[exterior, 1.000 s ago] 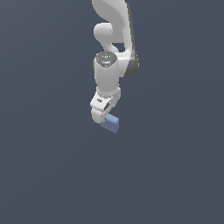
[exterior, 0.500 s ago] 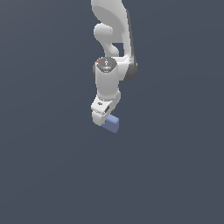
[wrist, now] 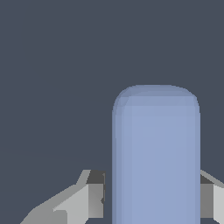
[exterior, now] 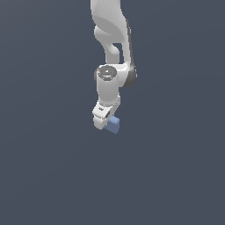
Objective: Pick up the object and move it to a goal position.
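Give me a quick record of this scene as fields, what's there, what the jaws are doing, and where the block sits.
arm: white Panda arm, reaching down from the top of the exterior view
gripper: gripper, jaws open around the block, one finger on each side
object: periwinkle-blue block, rounded corners, unmarked
block position: between the fingers, sticking out past the fingertips
surroundings: plain dark grey background, no other items seen
goal marker: none visible

The exterior view looks from well off at the arm (exterior: 113, 66) and gripper (exterior: 105, 121). The wrist view sits right behind the fingers (wrist: 89, 192), very close, sharing the block (wrist: 155, 157).
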Available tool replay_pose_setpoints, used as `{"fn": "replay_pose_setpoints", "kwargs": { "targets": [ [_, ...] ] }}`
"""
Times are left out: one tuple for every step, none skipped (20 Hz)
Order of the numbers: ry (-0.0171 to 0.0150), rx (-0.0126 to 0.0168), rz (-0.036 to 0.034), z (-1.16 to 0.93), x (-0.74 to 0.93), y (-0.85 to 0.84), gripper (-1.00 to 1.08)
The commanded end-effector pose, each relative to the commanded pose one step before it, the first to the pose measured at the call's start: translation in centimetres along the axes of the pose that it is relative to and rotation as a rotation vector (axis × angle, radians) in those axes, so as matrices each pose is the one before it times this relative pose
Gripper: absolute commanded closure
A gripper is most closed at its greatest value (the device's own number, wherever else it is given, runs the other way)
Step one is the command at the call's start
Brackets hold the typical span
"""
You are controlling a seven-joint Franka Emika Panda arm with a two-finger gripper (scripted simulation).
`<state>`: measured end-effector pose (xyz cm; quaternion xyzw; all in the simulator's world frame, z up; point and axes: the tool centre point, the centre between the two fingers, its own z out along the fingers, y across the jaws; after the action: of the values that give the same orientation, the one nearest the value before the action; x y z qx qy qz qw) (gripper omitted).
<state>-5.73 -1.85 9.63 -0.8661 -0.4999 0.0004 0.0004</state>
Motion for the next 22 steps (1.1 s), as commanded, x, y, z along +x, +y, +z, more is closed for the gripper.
{"fn": "replay_pose_setpoints", "kwargs": {
  "targets": [
    [0.00029,-0.00123,-0.0003,0.06,0.03,0.038,1.08],
    [0.0,0.0,0.0,0.0,0.0,0.0,1.08],
    [0.0,0.0,0.0,0.0,0.0,0.0,1.08],
    [0.0,0.0,0.0,0.0,0.0,0.0,1.08],
    [0.0,0.0,0.0,0.0,0.0,0.0,1.08],
    [0.0,0.0,0.0,0.0,0.0,0.0,1.08],
    [0.0,0.0,0.0,0.0,0.0,0.0,1.08],
    [0.0,0.0,0.0,0.0,0.0,0.0,1.08],
    [0.0,0.0,0.0,0.0,0.0,0.0,1.08],
    [0.00017,-0.00062,0.00025,-0.047,-0.014,0.024,1.08],
    [0.00067,-0.00121,0.00004,-0.037,0.021,0.039,1.08],
    [0.00201,-0.00375,0.00022,-0.117,0.059,0.119,1.08],
    [0.00337,-0.00629,0.00037,-0.199,0.098,0.197,1.08],
    [0.0047,-0.00878,0.00051,-0.278,0.137,0.275,1.08],
    [0.00604,-0.01127,0.00066,-0.358,0.176,0.352,1.08],
    [0.00735,-0.01371,0.0008,-0.435,0.214,0.429,1.08],
    [0.00866,-0.01616,0.00094,-0.514,0.251,0.504,1.08],
    [0.00994,-0.01855,0.00108,-0.591,0.288,0.578,1.08],
    [0.0112,-0.0209,0.00122,-0.667,0.324,0.651,1.08],
    [0.01243,-0.02321,0.00135,-0.742,0.359,0.721,1.08],
    [0.01363,-0.02545,0.00148,-0.815,0.393,0.79,1.08],
    [0.0148,-0.02763,0.00161,-0.886,0.426,0.857,1.08]
  ]
}}
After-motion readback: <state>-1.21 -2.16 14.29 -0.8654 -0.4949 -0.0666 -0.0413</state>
